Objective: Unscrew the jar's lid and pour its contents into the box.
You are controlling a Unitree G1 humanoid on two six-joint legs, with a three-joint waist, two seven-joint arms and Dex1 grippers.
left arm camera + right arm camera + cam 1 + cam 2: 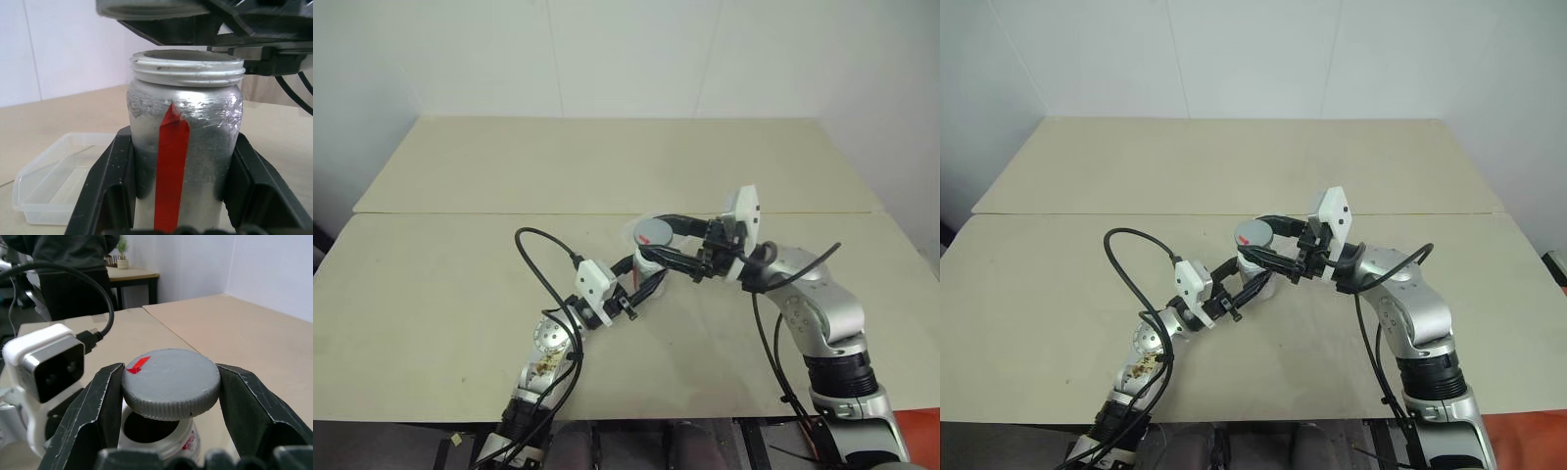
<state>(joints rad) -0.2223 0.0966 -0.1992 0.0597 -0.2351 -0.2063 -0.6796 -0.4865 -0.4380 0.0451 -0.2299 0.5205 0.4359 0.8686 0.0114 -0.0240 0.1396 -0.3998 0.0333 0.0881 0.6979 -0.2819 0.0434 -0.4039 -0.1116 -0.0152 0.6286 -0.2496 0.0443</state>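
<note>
Lid [170, 382] clamped by right gripper [170, 396], clear above jar [185, 147]; left gripper [183, 196] clamps jar; box [54, 181] beside.

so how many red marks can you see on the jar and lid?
2. One is a vertical red stripe down the jar, held in the left gripper. The other is a small mark on the lid, in the right gripper. The jar's far side is hidden.

Counts logged: one jar [183, 161], silvery with a single red stripe [170, 176], was seen. One grey lid [170, 383] with one red mark was counted. One clear plastic box [54, 178] was noted. Two grippers were counted, left gripper [641, 287] and right gripper [656, 238], two black fingers each. Two tabletops [607, 162] were seen, butted together. One person [68, 264] was seen behind, beside one dark side table [134, 279] carrying one small potted plant [122, 254].
</note>
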